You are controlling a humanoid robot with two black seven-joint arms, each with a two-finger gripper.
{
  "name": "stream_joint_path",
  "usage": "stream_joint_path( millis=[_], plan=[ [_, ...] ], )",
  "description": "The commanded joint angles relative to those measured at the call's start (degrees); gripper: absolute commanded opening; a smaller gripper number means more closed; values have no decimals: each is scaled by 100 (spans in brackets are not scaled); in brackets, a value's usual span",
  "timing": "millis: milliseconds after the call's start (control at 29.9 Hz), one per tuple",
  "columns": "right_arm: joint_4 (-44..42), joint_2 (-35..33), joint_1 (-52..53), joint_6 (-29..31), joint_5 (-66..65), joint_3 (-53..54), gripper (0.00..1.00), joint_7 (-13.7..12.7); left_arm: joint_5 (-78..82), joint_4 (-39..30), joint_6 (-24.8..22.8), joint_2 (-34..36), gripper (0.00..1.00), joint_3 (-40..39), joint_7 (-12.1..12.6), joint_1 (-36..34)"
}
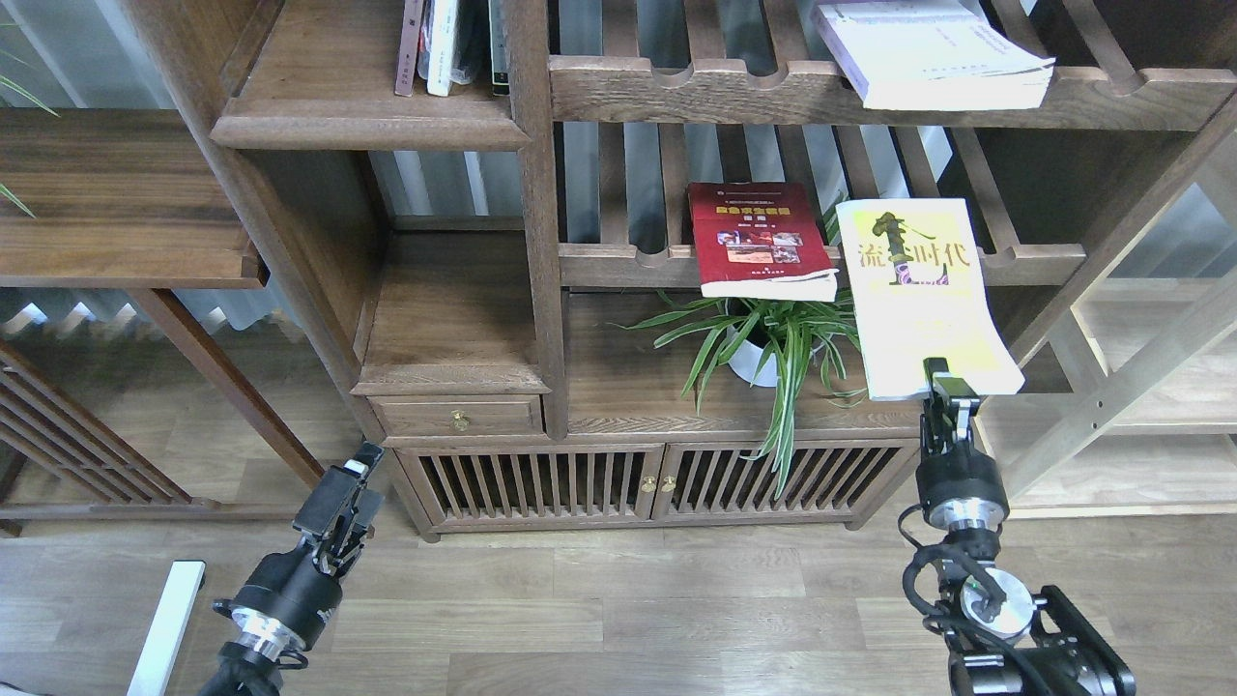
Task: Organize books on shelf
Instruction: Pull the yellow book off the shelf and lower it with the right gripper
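Single head view, set high on the robot, facing forward and tilted down at a large dark-brown wooden bookcase (454, 319) at middle distance. Pale wood plank floor (628, 609) fills the lower frame; both black arms enter from the bottom corners. No second view.

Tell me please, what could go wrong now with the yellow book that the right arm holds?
1. The right pincer grips the yellow book only at its near edge, so the long cover may sag or slip out.
2. The book hangs just beside the plant; a swing to the left could brush the leaves or tip its white pot.
3. The red book overhangs its slatted shelf; a knock might drop it.
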Motion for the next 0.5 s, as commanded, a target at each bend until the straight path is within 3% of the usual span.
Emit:
stream_joint_path(
  millis=[0,468],
  plan=[
    [0,0,-137,2,0,0,3,-9,1,51,0,0,99,9,0,7],
    [0,0,-682,2,0,0,3,18,1,77,0,0,99,44,0,7]
  ],
)
